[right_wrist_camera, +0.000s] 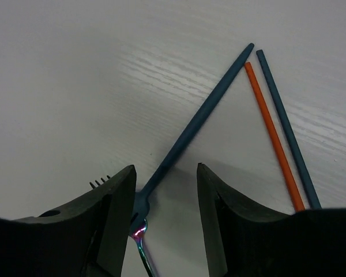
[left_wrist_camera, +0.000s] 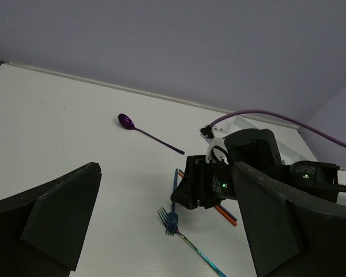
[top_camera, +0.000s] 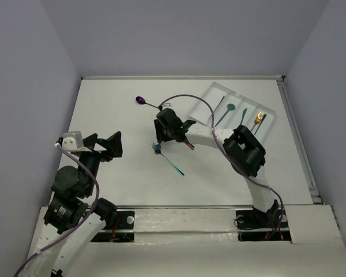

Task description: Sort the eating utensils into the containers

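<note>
My right gripper is open and low over the table, its jaws straddling the handle of a blue fork. The blue fork lies with its head crossing the head of an iridescent teal fork. An orange stick and a blue stick lie side by side just right of the gripper. A purple spoon lies farther back. The white tray at back right holds a teal spoon, a teal knife and a gold utensil. My left gripper is open and empty.
In the left wrist view the right gripper's body hangs over the blue fork and orange stick, with the purple spoon behind. A purple cable arches over the right arm. Walls enclose the table.
</note>
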Robot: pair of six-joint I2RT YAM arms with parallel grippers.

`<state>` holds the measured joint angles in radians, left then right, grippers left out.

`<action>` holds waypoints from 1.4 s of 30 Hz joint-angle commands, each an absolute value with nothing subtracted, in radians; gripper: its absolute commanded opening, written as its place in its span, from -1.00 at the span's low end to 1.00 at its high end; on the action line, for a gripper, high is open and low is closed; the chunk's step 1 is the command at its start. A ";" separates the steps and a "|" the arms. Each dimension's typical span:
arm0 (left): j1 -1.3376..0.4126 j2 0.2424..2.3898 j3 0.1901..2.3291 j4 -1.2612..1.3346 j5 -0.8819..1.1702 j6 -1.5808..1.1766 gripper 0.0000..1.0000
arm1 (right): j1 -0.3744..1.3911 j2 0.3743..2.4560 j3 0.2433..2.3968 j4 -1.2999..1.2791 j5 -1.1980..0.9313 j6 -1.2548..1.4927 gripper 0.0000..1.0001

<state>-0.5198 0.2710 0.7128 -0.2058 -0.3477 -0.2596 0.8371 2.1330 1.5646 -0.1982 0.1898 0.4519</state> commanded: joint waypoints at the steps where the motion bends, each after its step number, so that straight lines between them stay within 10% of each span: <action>1: -0.515 0.255 0.707 -0.158 -0.339 -0.250 0.98 | 0.844 2.167 1.637 -0.245 0.247 0.512 -0.03; 15: -0.515 0.213 0.707 -0.160 -0.325 -0.252 0.98 | 0.884 2.333 1.808 -0.428 0.379 0.502 -0.28; 24: -0.515 0.196 0.707 -0.160 -0.325 -0.252 0.98 | 0.893 2.349 1.855 -0.442 0.434 0.518 -1.00; 42: -0.525 0.187 0.707 -0.161 -0.327 -0.253 0.98 | 0.893 1.951 1.588 -0.084 0.456 0.542 -1.00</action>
<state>-0.5217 0.2035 0.7128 -0.2062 -0.3321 -0.2596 0.8848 2.0945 1.6268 -0.2283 0.4114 0.5396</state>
